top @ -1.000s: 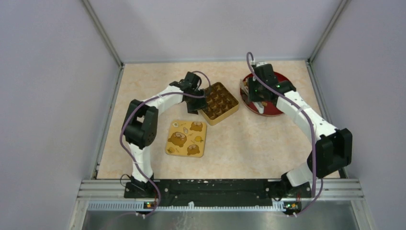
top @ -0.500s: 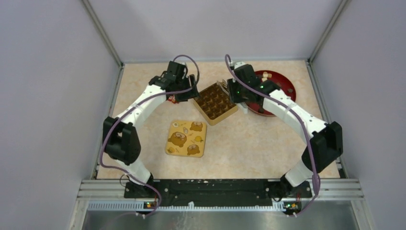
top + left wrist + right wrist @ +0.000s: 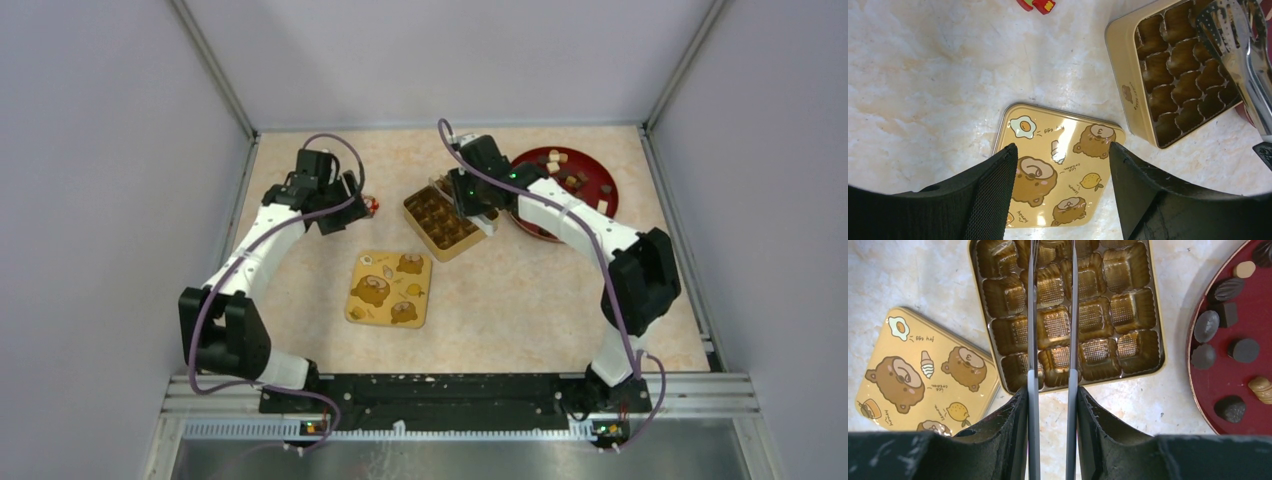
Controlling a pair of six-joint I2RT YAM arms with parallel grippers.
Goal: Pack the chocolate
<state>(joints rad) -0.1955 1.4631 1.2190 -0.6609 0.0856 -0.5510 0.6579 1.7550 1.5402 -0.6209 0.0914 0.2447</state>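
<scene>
Right gripper (image 3: 1051,395) — jaws clamped on thin steel tongs (image 3: 1032,315) — hovers over the square gold tin (image 3: 1128,310), dark chocolate (image 3: 1207,326) beside it. Left gripper (image 3: 1062,150) hangs, jaws apart.

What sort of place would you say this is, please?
Probably a robot lab test cell: plain grey walls on aluminium framing enclose a marbled tabletop, with the left arm and right arm bolted at its near edge.

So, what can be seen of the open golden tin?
The golden tin is square, metal-looking and has its lid off. It sits flat on the table, between its bear-printed lid and the red plate. A small bear is printed on one wall. Its shiny brown tray has four-by-four cups; those visible are empty. Over it hang metal tongs, held by the right gripper; contact unclear.
</scene>
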